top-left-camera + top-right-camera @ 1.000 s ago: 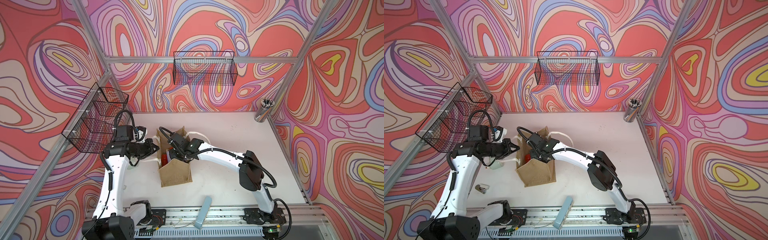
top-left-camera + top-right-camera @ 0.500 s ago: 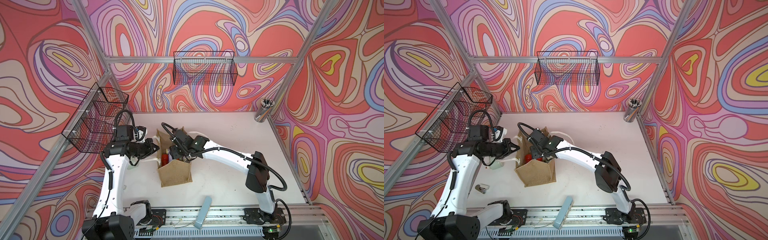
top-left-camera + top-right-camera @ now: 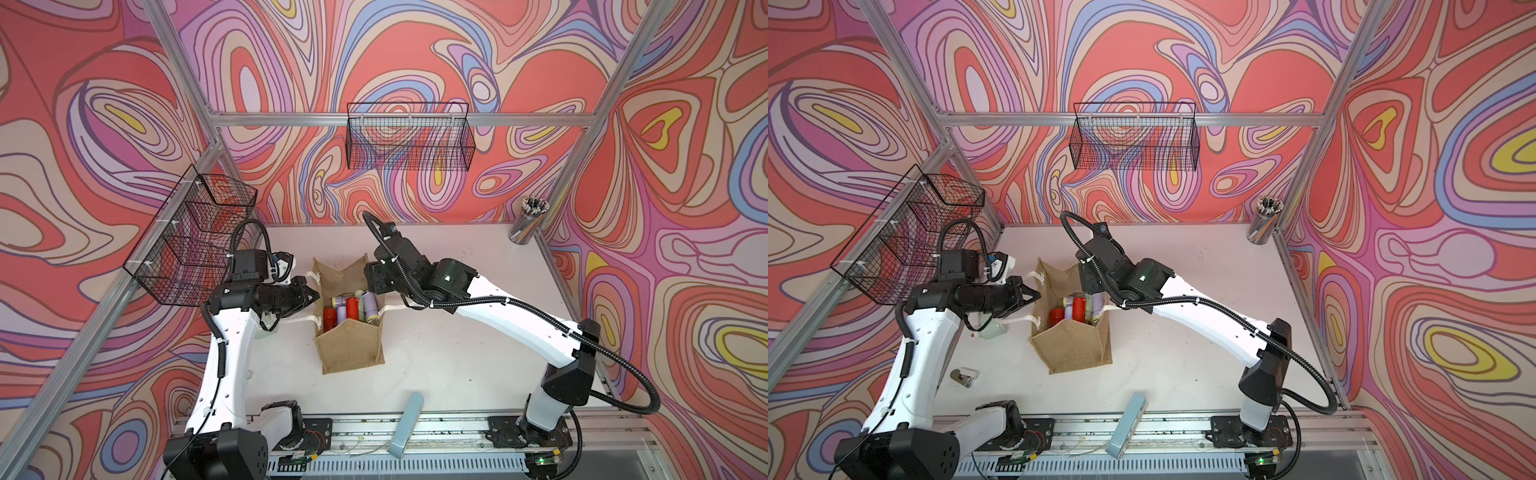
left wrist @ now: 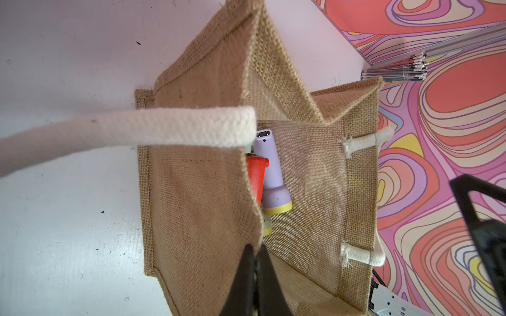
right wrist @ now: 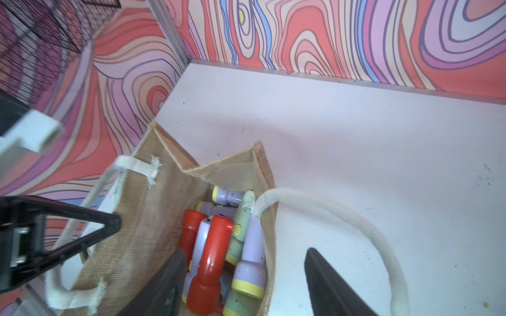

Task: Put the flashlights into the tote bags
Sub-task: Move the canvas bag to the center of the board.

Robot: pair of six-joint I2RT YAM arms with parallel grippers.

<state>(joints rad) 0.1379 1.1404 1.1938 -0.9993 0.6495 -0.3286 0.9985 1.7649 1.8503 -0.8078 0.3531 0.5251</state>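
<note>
My right arm [image 3: 498,307] has drawn back out of the tote bag [image 3: 351,347], and my right gripper [image 5: 243,253] has spread since a second ago; it hangs empty over the bag's mouth. My left gripper [image 4: 255,247] is pressed together on the burlap rim, pinching that wall. The flashlights [image 5: 210,260] lie heaped inside, red, lilac and pale green. I judge them light, hard and smooth, apt to roll or slip, so I would take one across the barrel, not the flared head. The bag is soft and would likely sag; its rim or a rope handle [image 4: 164,128] gives the surest hold.
</note>
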